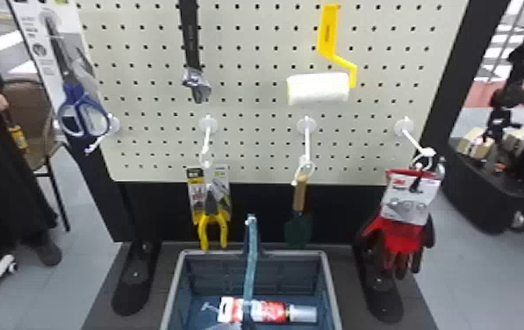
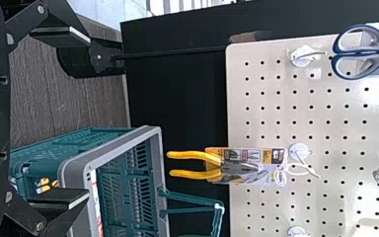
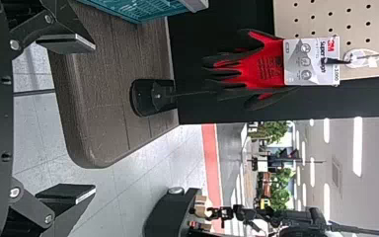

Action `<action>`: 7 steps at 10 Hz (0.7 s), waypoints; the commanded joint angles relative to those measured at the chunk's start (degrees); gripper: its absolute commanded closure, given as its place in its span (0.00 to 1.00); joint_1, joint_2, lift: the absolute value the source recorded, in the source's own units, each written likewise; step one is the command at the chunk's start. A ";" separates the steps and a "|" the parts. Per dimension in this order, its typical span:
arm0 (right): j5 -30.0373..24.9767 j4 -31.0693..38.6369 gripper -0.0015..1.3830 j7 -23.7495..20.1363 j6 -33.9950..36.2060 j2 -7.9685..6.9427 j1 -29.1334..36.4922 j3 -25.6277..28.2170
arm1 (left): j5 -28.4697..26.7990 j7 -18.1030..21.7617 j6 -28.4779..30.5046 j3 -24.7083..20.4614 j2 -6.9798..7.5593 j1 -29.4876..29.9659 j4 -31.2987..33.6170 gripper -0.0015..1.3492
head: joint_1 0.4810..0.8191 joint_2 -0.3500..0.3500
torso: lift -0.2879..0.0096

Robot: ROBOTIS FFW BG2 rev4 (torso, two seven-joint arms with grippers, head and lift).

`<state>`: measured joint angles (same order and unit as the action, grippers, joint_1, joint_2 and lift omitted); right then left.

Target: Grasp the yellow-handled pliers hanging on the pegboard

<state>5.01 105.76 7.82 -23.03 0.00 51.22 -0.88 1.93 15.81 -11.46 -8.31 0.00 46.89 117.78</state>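
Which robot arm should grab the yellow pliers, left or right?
Probably the left. The left gripper is open and faces the yellow-handled pliers on the pegboard. The right gripper, also open, faces the red gloves at the board's right end.

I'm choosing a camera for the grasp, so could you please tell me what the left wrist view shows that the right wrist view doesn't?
Left wrist, not right: the yellow-handled pliers hanging on a hook, and blue scissors. Right wrist, not left: red gloves on a hook. Both: the pegboard, the basket and the grey platform.
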 commanded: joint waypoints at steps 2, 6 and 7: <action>-0.09 -0.08 0.20 0.00 0.00 -0.06 -0.12 0.00 | -0.35 0.01 0.04 0.05 -0.15 -0.22 0.00 0.16 | 0.20 0.50 | 0.63; -0.18 -0.22 0.20 0.00 0.00 -0.06 0.00 0.00 | -0.44 0.09 0.56 -0.13 -0.15 -1.08 0.14 0.16 | 0.20 0.50 | 0.63; -0.09 -0.22 0.20 0.00 0.00 -0.06 0.00 0.00 | -0.96 2.20 1.62 -1.01 0.00 -3.05 0.14 0.16 | 0.20 0.50 | 0.63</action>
<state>4.87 105.48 7.82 -23.02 0.00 51.21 -0.88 1.22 17.75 -10.44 -8.83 0.01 44.95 117.91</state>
